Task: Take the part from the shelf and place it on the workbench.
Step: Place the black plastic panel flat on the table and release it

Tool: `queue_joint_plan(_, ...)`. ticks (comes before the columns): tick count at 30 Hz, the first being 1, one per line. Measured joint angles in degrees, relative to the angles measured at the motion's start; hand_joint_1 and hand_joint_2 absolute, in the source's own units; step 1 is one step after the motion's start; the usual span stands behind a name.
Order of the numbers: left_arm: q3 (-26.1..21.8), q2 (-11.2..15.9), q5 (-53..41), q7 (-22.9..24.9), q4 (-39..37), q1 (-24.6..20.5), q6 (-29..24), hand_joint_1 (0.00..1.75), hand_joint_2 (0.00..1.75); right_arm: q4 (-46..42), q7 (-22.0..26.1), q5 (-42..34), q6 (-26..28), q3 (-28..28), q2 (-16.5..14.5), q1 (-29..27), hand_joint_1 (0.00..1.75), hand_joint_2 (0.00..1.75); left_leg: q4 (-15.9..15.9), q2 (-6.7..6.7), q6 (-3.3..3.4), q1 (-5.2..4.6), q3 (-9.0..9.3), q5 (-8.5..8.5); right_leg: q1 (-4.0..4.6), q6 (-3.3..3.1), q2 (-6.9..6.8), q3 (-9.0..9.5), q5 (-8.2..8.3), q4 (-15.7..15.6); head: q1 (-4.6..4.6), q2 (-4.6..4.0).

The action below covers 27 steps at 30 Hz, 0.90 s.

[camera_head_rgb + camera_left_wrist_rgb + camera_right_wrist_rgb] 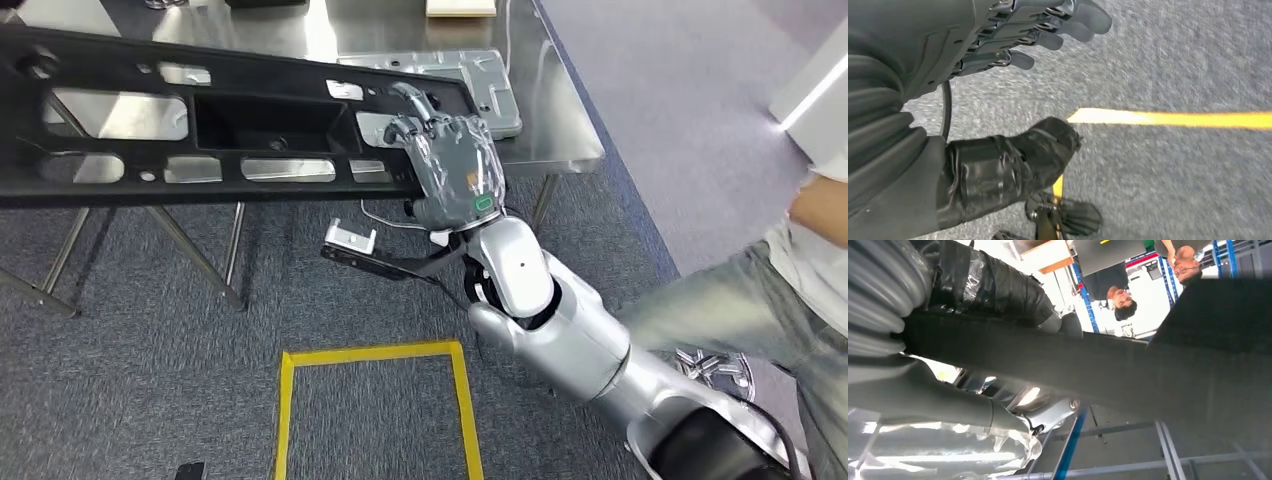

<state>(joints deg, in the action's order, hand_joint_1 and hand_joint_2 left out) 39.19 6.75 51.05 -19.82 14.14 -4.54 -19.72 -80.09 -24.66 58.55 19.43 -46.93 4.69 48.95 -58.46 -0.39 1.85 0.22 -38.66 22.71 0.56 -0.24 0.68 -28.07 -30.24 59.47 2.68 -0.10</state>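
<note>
Gripping black part, right robot hand; no legible writing.

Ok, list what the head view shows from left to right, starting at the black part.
Black part → right hand gripping the part's end → grey metal plate on the workbench → person at the right edge.

The part is a long, flat black plastic panel with several rectangular cut-outs and a deeper recess near its middle. It is held off the ground, roughly level and slightly tilted, its right end gripped in the right hand; the rest stretches far out to the left of that hand. Beyond and below the hand lies the metal workbench.
</note>
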Motion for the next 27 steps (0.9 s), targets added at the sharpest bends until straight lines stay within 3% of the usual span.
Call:
queue_joint_plan(1, 0.0, 0.0, 0.0, 0.0, 0.0, 0.0, 0.0, 0.00, 1.75, -0.1, 0.0, 0.0, 0.0, 0.1, 0.0, 0.1, 1.75, 1.75, 0.3, -0.01, 0.31, 0.14, 0.79, 0.40, -0.01, 0.27, -0.04, -1.07, 0.48, 2.1, -0.09, -0.01)
queue_joint_plan(3, 0.0, 0.0, 0.0, 0.0, 0.0, -0.1, 0.0, 0.00, 1.75, -0.2, 0.0, 0.1, -0.1, 0.3, 0.2, 0.2, 1.75, 1.75, 0.8, -0.04, 0.77, 0.33, 2.47, 1.40, -0.26, 0.90, -0.09, -5.20, 0.16, 8.5, -0.20, -0.01)
queue_joint_plan(5, 0.2, 0.0, 0.0, 0.0, 0.0, -0.2, 0.0, 0.00, 1.75, -0.2, 0.0, 0.1, -0.2, 0.3, 0.3, 0.1, 1.75, 1.75, 0.9, -0.12, 0.88, 0.39, 4.17, 2.80, -0.67, 1.50, -0.12, -9.95, -3.01, 14.1, -0.25, -0.01)
queue_joint_plan(7, 0.4, 0.0, 0.0, 0.0, 0.0, -0.1, 0.0, 0.00, 1.75, -0.2, -0.1, 0.1, -0.4, 0.3, 0.6, -0.1, 1.75, 1.75, 0.9, -0.33, 0.76, 0.53, 6.23, 4.38, -1.05, 1.92, -0.15, -12.68, -5.58, 14.4, -0.25, -0.01)
queue_joint_plan(8, 0.5, 0.0, 0.0, 0.0, 0.0, -0.1, 0.0, 0.00, 1.75, -0.1, -0.2, 0.1, -0.6, 0.3, 0.7, -0.2, 1.75, 1.75, 0.9, -0.45, 0.61, 0.64, 7.36, 5.22, -1.17, 2.02, -0.16, -13.10, -4.87, 12.4, -0.28, -0.01)
queue_joint_plan(9, 0.5, 0.0, 0.0, 0.0, 0.0, 0.0, 0.0, 0.00, 1.75, -0.1, -0.2, 0.1, -0.8, 0.3, 0.9, -0.3, 1.75, 1.75, 0.9, -0.54, 0.38, 0.75, 8.37, 6.09, -1.25, 2.03, -0.18, -13.09, -2.01, 9.1, -0.29, -0.01)
queue_joint_plan(11, 0.8, 0.0, 0.1, 0.1, 0.0, 0.0, -0.1, 0.00, 1.75, -0.1, -0.3, 0.2, -1.4, 0.3, 1.4, -0.4, 1.75, 1.75, 0.8, -0.76, -0.29, 0.81, 9.96, 7.74, -1.13, 1.59, -0.24, -12.90, 6.33, 2.2, -0.42, -0.01)
queue_joint_plan(12, 0.9, 0.0, 0.1, 0.1, 0.0, 0.0, -0.1, 0.00, 1.75, -0.2, -0.4, 0.3, -1.7, 0.4, 1.5, -0.6, 1.75, 1.75, 0.8, -0.84, -0.69, 0.77, 10.39, 8.43, -0.97, 1.22, -0.20, -12.79, 9.33, 0.2, -0.40, -0.01)
queue_joint_plan(13, 0.9, -0.1, 0.2, 0.2, 0.0, -0.1, -0.2, 0.00, 1.75, -0.2, -0.5, 0.5, -1.9, 0.4, 1.7, -0.7, 1.75, 1.75, 0.7, -0.90, -1.06, 0.78, 10.77, 8.79, -0.81, 0.75, -0.17, -12.72, 10.52, -0.6, -0.43, -0.01)
queue_joint_plan(15, 1.0, 0.0, 0.4, 0.3, 0.0, -0.3, -0.3, 0.00, 1.75, -0.4, -0.7, 0.9, -2.3, 0.6, 1.8, -0.7, 1.75, 1.75, 0.2, -0.86, -1.69, 0.92, 10.90, 8.85, -0.74, -0.12, -0.08, -11.95, 9.92, -0.7, -0.36, -0.01)
queue_joint_plan(16, 1.0, 0.0, 0.5, 0.4, 0.0, -0.4, -0.3, 0.00, 1.75, -0.5, -0.8, 1.0, -2.4, 0.7, 1.9, -0.6, 1.75, 1.75, -1.1, -0.73, -1.93, 1.01, 10.37, 8.63, -0.84, -0.57, -0.09, -11.40, 9.60, -1.0, -0.39, -0.01)
queue_joint_plan(18, 1.0, 0.1, 0.6, 0.4, 0.0, -0.5, -0.4, 0.00, 1.75, -0.6, -1.0, 1.2, -2.7, 0.8, 2.0, -0.4, 1.75, 1.75, -6.8, -0.43, -2.41, 1.09, 7.02, 9.29, -1.04, -1.28, -0.08, -10.20, 8.94, -1.4, -0.30, -0.01)
queue_joint_plan(20, 1.0, 0.2, 0.6, 0.5, 0.0, -0.6, -0.4, 0.00, 1.75, -0.6, -1.2, 1.2, -3.0, 0.9, 2.1, -0.4, 1.75, 1.75, -13.3, -0.30, -2.77, 1.07, 2.15, 12.08, -1.04, -1.61, -0.05, -9.21, 8.06, -1.4, -0.26, -0.01)
queue_joint_plan(22, 1.0, 0.2, 0.7, 0.6, 0.0, -0.5, -0.5, 0.00, 1.75, -0.6, -1.4, 1.2, -3.4, 1.0, 2.4, -0.6, 1.75, 1.75, -15.1, -0.24, -2.84, 1.07, -0.83, 13.62, -1.01, -1.58, 0.04, -8.02, 7.06, -1.4, -0.28, -0.01)
queue_joint_plan(23, 1.0, 0.2, 0.7, 0.7, 0.0, -0.5, -0.5, 0.00, 1.75, -0.6, -1.5, 1.2, -3.6, 1.0, 2.6, -0.7, 1.75, 1.75, -13.4, -0.21, -2.75, 1.07, -1.04, 12.34, -1.00, -1.52, 0.08, -7.29, 6.55, -1.4, -0.27, -0.01)
queue_joint_plan(25, 1.0, 0.3, 0.7, 0.8, 0.0, -0.4, -0.5, 0.00, 1.75, -0.6, -1.7, 1.3, -3.9, 1.1, 3.0, -0.7, 1.75, 1.75, -6.2, -0.08, -2.33, 1.01, 0.18, 5.96, -0.94, -1.24, 0.13, -5.90, 5.53, -1.4, -0.29, -0.01)
queue_joint_plan(27, 1.0, 0.4, 0.7, 0.9, 0.0, -0.5, -0.6, 0.00, 1.75, -0.6, -1.7, 1.3, -4.0, 1.1, 3.3, -0.7, 1.75, 1.75, -0.8, 0.04, -1.85, 0.74, 1.29, 1.89, -0.79, -0.66, 0.26, -5.25, 4.68, -1.1, -0.31, -0.01)
